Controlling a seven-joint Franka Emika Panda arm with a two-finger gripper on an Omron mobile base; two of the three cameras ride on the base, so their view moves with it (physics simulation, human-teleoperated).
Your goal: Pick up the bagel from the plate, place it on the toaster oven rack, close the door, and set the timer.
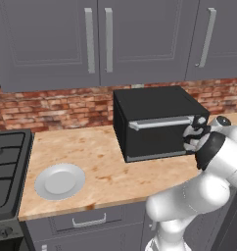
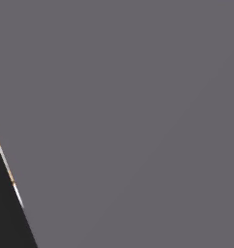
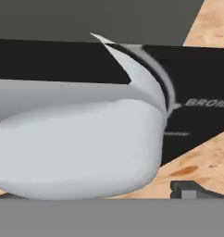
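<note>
1. Sitting on the wooden worktop (image 1: 96, 162), the black toaster oven (image 1: 157, 122) has its door (image 1: 157, 137) shut, the long silver handle (image 1: 162, 122) running across the door's upper part.
2. At the oven's 3 o'clock edge in the left base view, the gripper (image 1: 195, 137) is up against the control side of the oven front, beside a round silver knob (image 1: 202, 120).
3. Its fingers are spread wide and hold nothing.
4. From the hand view, a large pale knob (image 3: 86, 143) sits very close to the camera against the black control panel (image 3: 197, 120); the word BROIL is printed on the panel at 3 o'clock of the knob.
5. A dark fingertip (image 3: 188, 190) rises at 5 o'clock of that view, over the worktop's wood grain.
6. At 8 o'clock of the oven, well apart from it, the light-grey plate (image 1: 59, 181) lies flat on the worktop with nothing on it.
7. The bagel and the rack cannot be seen behind the shut door.
8. A black stove (image 1: 8, 166) borders the worktop at 9 o'clock; grey cabinets (image 1: 96, 39) hang above a brick backsplash (image 1: 57, 108).
9. A flat grey surface (image 2: 138, 121) covers most of the right base view.
</note>
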